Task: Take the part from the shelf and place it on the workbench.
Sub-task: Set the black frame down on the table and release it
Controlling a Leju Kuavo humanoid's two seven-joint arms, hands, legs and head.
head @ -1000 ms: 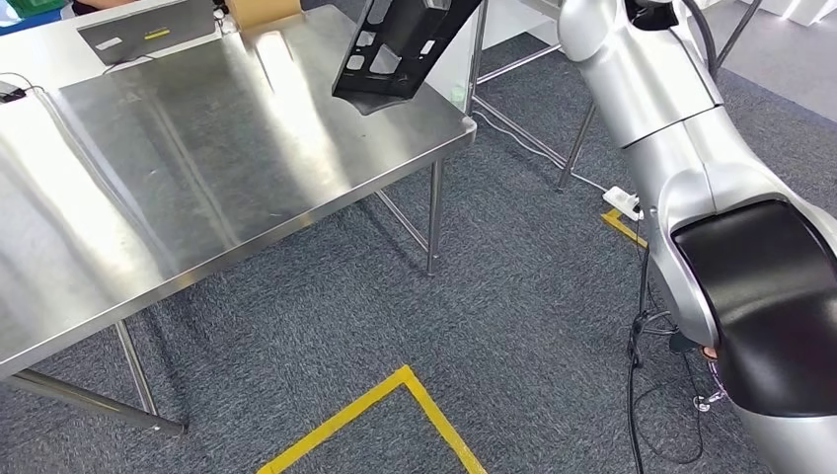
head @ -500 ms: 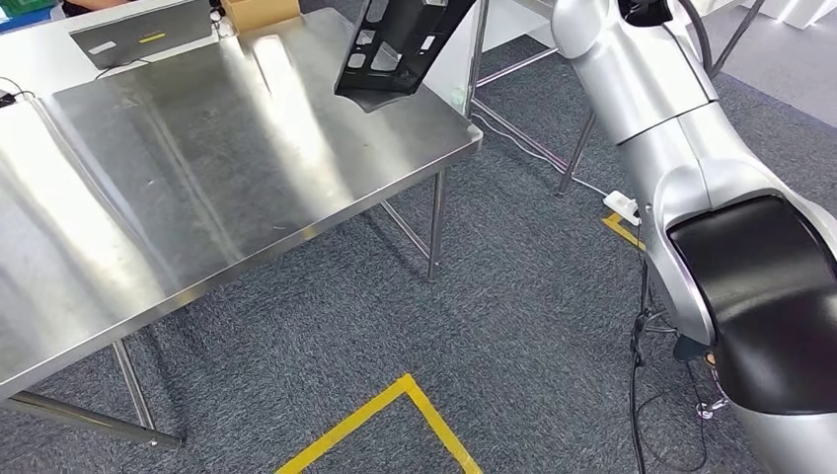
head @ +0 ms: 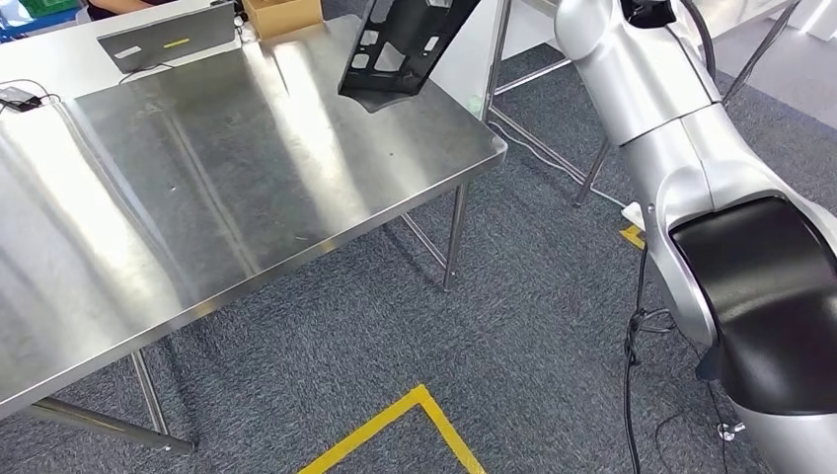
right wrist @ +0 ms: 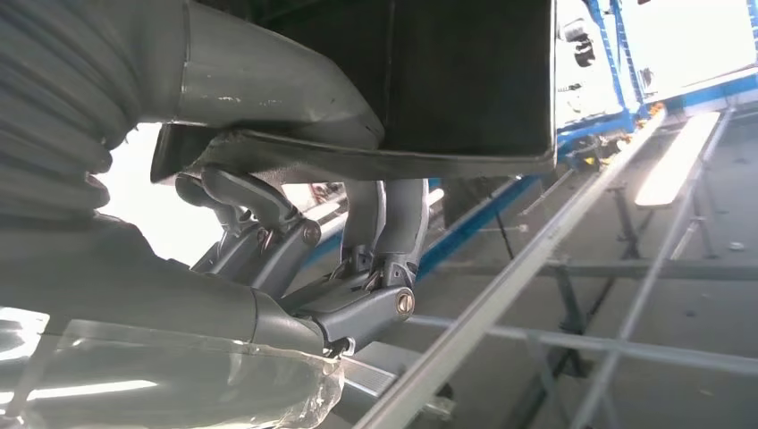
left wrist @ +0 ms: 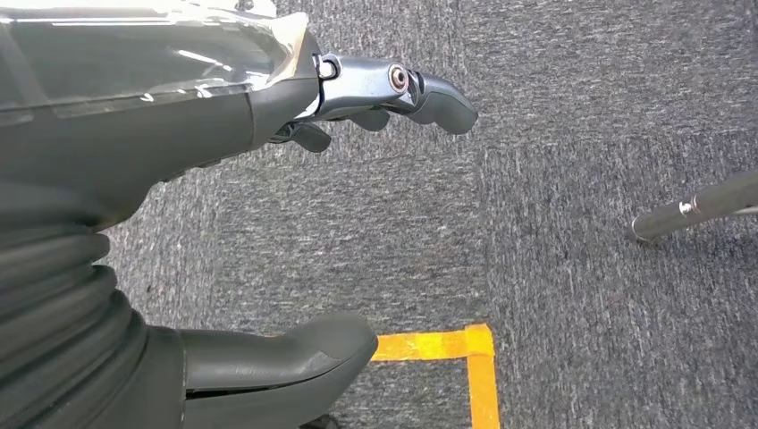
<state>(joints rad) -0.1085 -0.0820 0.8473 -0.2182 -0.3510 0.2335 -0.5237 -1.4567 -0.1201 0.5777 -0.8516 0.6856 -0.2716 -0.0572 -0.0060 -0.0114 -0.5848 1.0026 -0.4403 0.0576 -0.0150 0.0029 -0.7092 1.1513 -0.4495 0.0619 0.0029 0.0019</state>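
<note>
The black plastic part (head: 400, 49), with several cut-out holes, hangs tilted above the far right corner of the steel workbench (head: 227, 178), not touching it. My silver right arm (head: 651, 79) reaches up towards it past the picture's upper edge. In the right wrist view my right hand (right wrist: 295, 241) grips the part (right wrist: 447, 80) by its lower rim, thumb on one side and fingers on the other. My left hand (left wrist: 206, 152) hangs over the grey carpet with thumb and fingers apart and nothing in it.
On the white table beyond the bench's far edge lie a cardboard box (head: 281, 15), a grey plate with a yellow label (head: 168, 41) and a small black device with a cable (head: 20, 96). Yellow floor tape (head: 395, 425), a power strip (head: 632, 212) and cables (head: 637, 336) lie on the carpet.
The whole head picture has shifted, so the bench now sits further right and lower in view. The part stays in my right hand over the bench's far right corner.
</note>
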